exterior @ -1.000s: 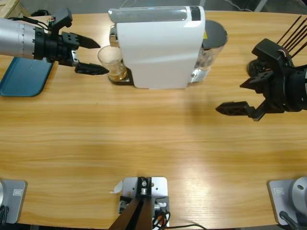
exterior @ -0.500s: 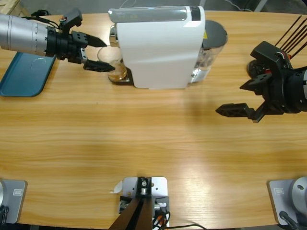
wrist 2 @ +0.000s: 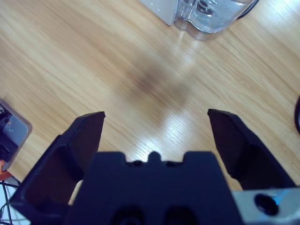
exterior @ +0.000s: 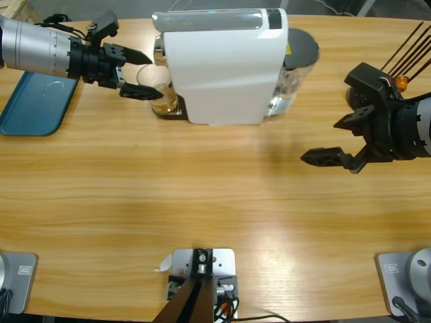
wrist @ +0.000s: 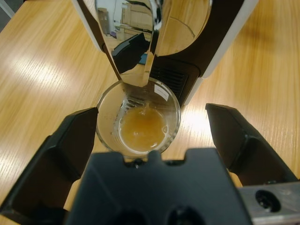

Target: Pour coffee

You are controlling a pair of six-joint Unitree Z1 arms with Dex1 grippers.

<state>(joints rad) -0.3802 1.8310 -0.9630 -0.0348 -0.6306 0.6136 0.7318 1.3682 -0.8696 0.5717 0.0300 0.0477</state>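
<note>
A clear glass (wrist: 138, 120) stands under the spout of the white coffee machine (exterior: 225, 64), with a shallow layer of amber-brown coffee (wrist: 142, 131) in its bottom. The same glass (exterior: 160, 94) shows at the machine's left end in the high view. My left gripper (exterior: 141, 75) is open, one jaw on each side of the glass, not pressing on it. Off to the right, my right gripper (exterior: 333, 140) hangs open over bare wood, holding nothing.
A blue tray (exterior: 34, 102) lies at the table's left edge under the left arm. The machine's clear water tank (exterior: 300, 64) sits at its right end, also seen as the water tank (wrist 2: 213, 14). Thin dark sticks (exterior: 411, 44) stand at the far right.
My left gripper moved right toward the machine until its jaws came around the glass. The right gripper shifted only slightly.
</note>
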